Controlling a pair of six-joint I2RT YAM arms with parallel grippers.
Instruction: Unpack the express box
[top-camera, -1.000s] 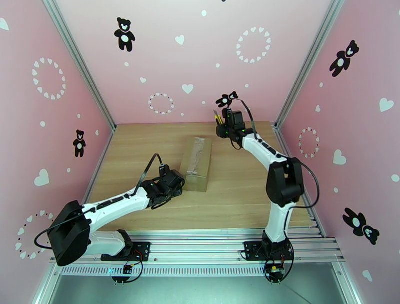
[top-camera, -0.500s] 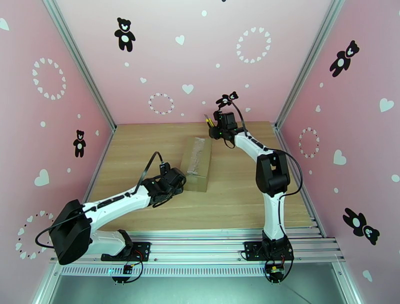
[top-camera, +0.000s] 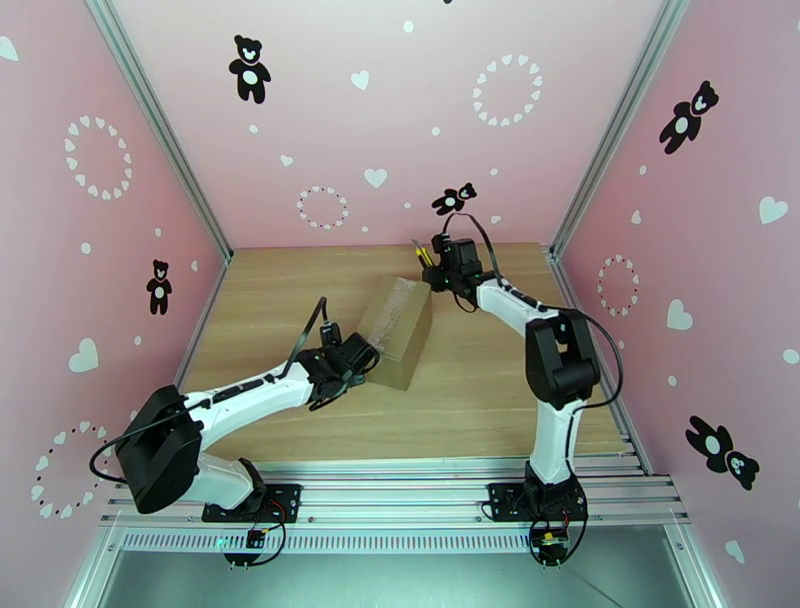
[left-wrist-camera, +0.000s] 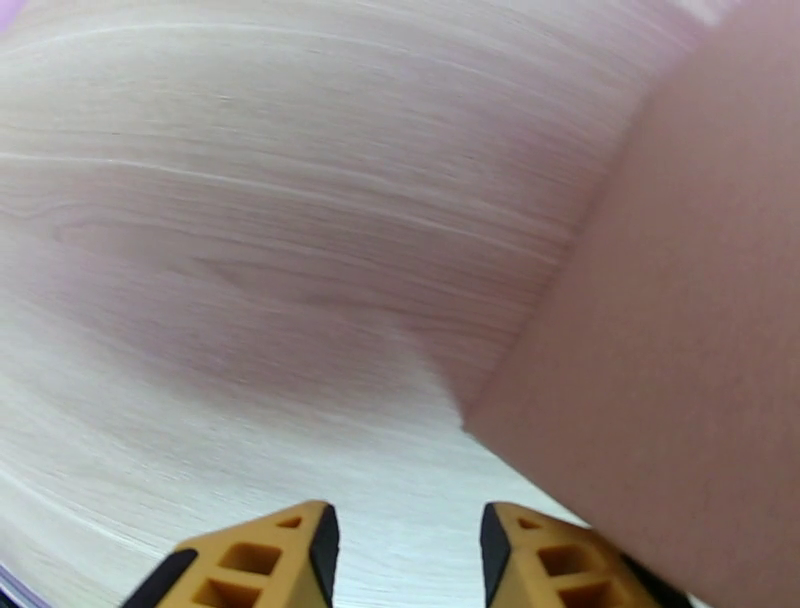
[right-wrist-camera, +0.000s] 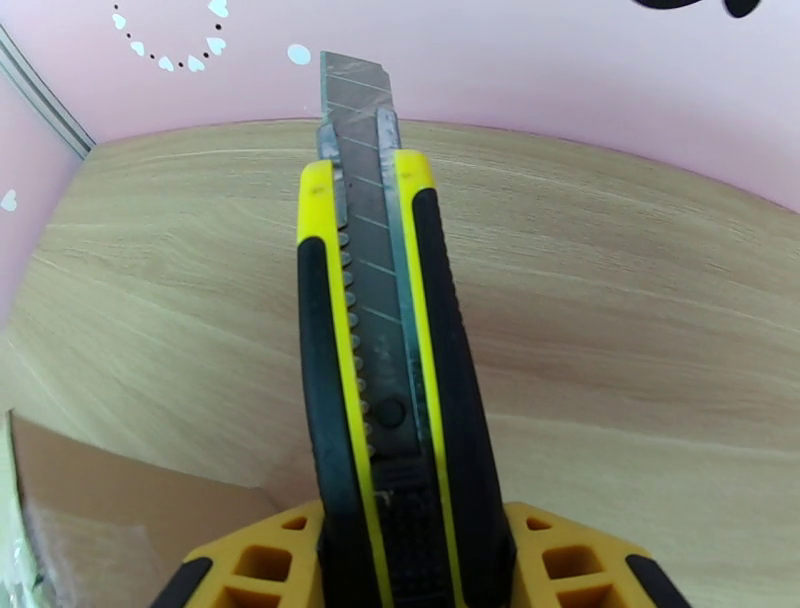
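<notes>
A: Nearest first. What is the left end effector (left-wrist-camera: 405, 545) doing?

B: It sits low at the near left corner of the express box (top-camera: 400, 330). Its jaws are partly apart with only bare table (top-camera: 480, 390) between them, so it grips nothing. The box's side is right beside one finger; I cannot tell whether they touch.

A: And the box itself?

B: It lies flat on the table, skewed, with shiny tape (top-camera: 392, 303) along the top seam. I'd judge it light, stiff at its edges and corners, softer mid-panel, and likely to slide on the smooth wood. The tape looks slick, so I'd hold it by the plain cardboard sides or brace a corner rather than press on the top.

A: And beyond the box?

B: Just past its far right corner, the right end effector (right-wrist-camera: 405, 560) is clamped on the yellow-black utility knife (right-wrist-camera: 385, 350). The blade is out, pointing away from the box and clear of the tape.
</notes>
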